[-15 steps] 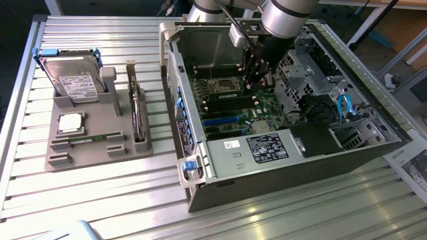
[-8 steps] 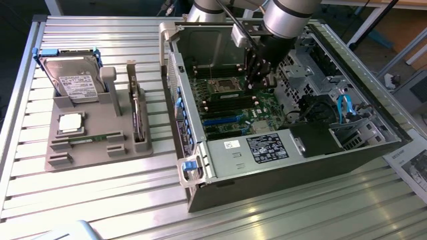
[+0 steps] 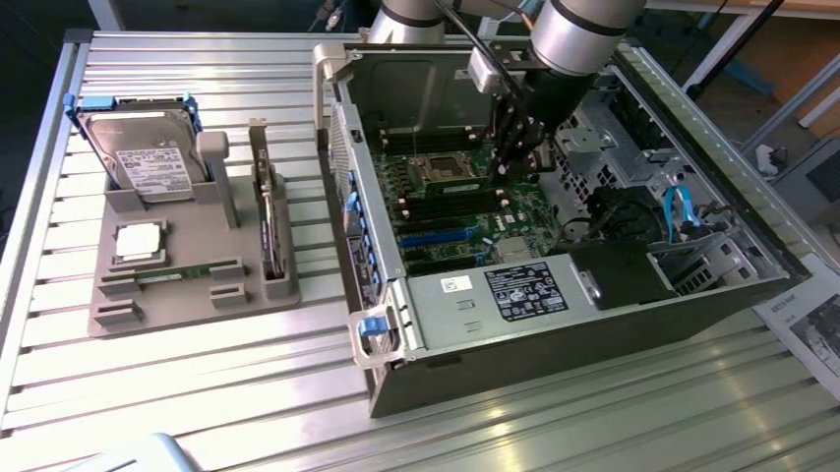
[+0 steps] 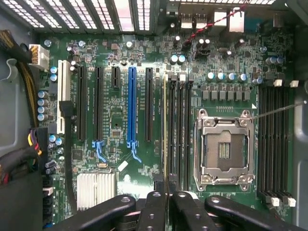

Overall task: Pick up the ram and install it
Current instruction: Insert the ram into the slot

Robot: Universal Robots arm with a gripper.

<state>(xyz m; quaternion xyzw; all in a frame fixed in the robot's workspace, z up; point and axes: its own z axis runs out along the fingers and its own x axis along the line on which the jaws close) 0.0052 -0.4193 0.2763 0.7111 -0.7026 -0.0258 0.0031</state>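
Currently the gripper (image 4: 166, 196) is nearly closed, its fingers (image 4: 153, 209) pinching the ram (image 4: 165, 134). The ram shows edge-on as a thin strip in the wrist view, lined up along the black slots (image 4: 179, 130) just beside the empty socket (image 4: 224, 149). Whether it touches a slot I cannot tell. In the exterior view the arm (image 3: 577, 34) reaches from the top of the frame into the open case (image 3: 552, 320), which fills the centre and right. The gripper hangs over the motherboard (image 3: 459, 211). At the left, 1 grey tray (image 3: 197, 305) holds 1 drive (image 3: 151, 157) upright at its back, 1 silver processor (image 3: 138, 244) lying flat, and 1 dark card (image 3: 270, 231) on edge along its right side.
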